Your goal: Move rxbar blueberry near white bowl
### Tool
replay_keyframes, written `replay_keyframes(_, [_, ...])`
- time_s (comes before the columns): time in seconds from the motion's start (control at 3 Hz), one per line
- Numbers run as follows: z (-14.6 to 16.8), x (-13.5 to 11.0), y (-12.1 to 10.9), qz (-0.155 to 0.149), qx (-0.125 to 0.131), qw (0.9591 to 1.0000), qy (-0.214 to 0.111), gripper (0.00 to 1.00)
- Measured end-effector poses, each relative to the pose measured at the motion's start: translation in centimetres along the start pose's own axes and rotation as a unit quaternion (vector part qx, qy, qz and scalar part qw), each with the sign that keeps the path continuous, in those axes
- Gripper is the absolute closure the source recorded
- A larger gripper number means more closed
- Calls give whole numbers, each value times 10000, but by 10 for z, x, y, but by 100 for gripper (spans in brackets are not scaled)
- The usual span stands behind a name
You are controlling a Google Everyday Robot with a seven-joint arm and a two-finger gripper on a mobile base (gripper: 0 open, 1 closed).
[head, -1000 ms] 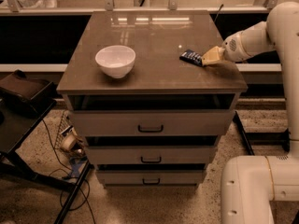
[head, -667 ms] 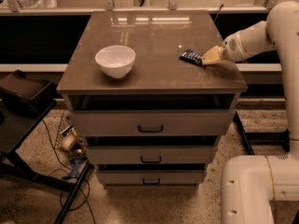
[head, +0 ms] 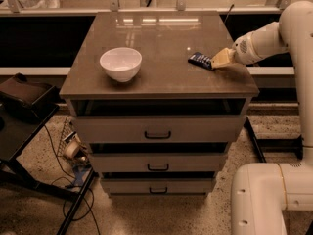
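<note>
The end effector (head: 218, 60) is at the rxbar blueberry (head: 199, 59), right side of the bench (head: 161, 84).
It meets the bar's right end; whether it is clamped, I cannot tell. The white bowl (head: 121, 62) sits well apart, left.

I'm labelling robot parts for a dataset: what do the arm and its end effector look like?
The arm is smooth, glossy white, with thick rounded segments. The end effector, at the tabletop's right side, is tan and tapered.
</note>
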State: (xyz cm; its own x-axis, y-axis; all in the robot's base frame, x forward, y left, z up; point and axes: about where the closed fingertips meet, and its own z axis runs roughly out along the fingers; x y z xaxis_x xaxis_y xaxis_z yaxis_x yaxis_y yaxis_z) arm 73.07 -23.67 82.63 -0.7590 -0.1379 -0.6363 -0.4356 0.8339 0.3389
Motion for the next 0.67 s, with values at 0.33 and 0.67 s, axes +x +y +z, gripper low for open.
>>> replay_keyframes(0.33, [0, 0, 0, 0, 0, 10000, 0, 100])
replay_keyframes(0.67, [-26, -39, 34, -40, 57, 9996, -258, 100])
